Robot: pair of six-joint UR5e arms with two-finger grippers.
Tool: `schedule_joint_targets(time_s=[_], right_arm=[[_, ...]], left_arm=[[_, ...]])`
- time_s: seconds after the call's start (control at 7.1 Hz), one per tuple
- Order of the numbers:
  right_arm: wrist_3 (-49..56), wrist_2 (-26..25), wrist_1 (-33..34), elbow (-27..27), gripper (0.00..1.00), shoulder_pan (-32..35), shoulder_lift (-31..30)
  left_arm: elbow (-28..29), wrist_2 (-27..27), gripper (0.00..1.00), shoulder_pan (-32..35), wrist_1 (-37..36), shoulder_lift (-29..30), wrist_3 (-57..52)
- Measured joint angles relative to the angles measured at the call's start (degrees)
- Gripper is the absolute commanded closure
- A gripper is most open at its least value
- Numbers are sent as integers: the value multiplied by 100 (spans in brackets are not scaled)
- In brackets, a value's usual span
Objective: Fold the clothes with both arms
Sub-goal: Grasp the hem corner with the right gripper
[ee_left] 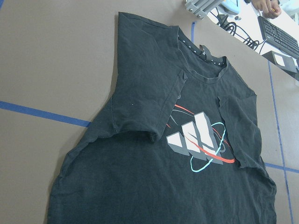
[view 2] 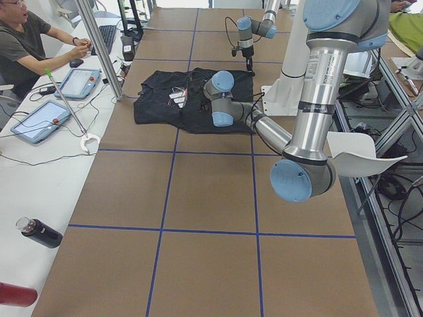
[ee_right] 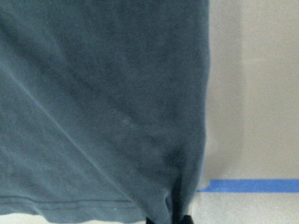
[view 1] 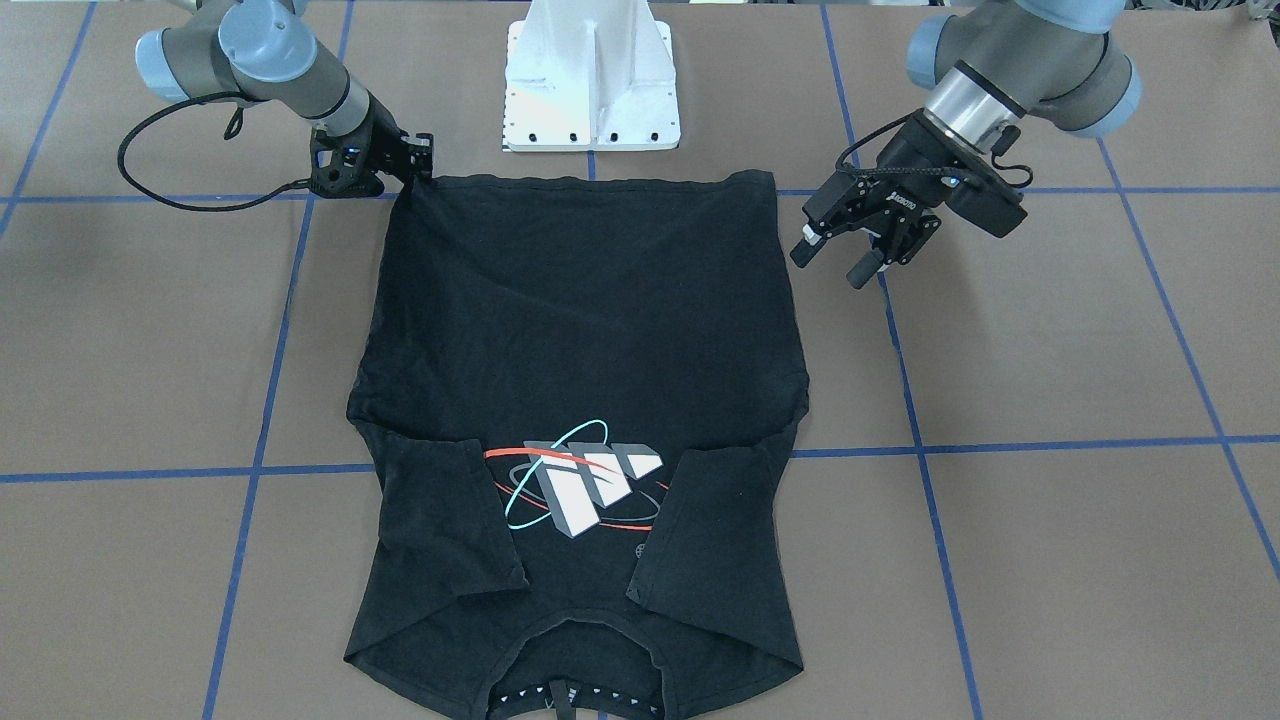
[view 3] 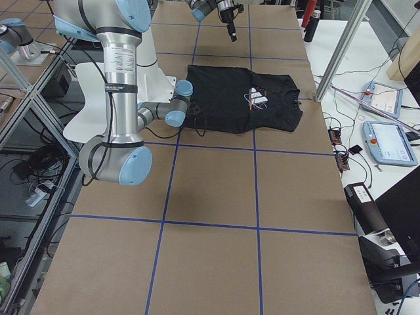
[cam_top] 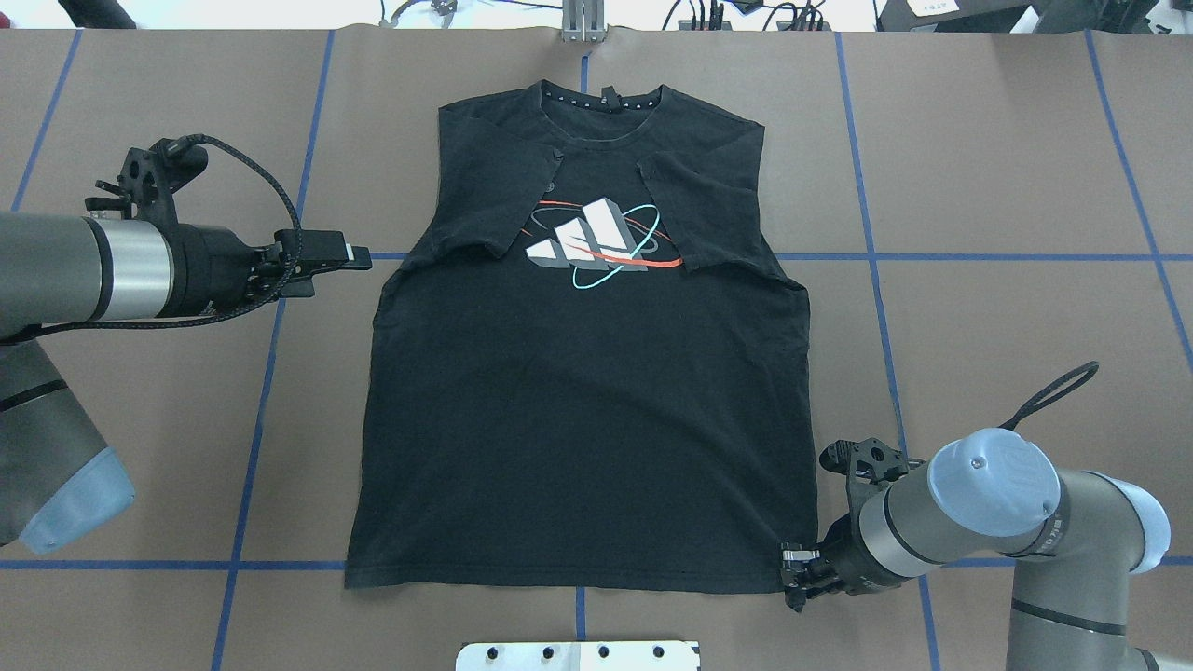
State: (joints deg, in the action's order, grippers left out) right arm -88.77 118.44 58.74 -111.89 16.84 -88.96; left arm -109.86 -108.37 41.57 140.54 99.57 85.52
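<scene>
We judge the shirt (view 1: 590,330) limp and light, best held at hem corners: our right pincer (view 1: 420,170) pinches one, front view's upper left; left pincer (view 1: 835,262) gapes empty.

A long table (view 2: 198,218) papered in brown and gridded with blue tape lines (view 2: 211,230) fills the lab under even light. Beside it, a white bench (view 2: 26,185) carries 2 tablets (view 2: 38,121), a keyboard (view 2: 108,36) and a black bottle (view 2: 39,232). A person (view 2: 26,43) sits at its far end. An aluminium post (view 2: 99,53) rises at the table's edge, and the robot's white body (view 2: 360,155) stands on the opposite side.
</scene>
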Motion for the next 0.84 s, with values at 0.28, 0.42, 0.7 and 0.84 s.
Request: schedule_joint_targets(time_s=[0.28,0.42,0.7,0.84], right_arm=[[5,216,90,-21,100,88,10],[7,239,99,-33,100,123,3],[3,284,102,-157,100,224,-35],[1,327,103,-275,100,299,-57]], left_arm=[[0,0,1,0,0,7,0],[0,0,1,0,0,7,0],[17,6,1,-8,0,-12,4],[17,6,1,-57,2,-34,68]])
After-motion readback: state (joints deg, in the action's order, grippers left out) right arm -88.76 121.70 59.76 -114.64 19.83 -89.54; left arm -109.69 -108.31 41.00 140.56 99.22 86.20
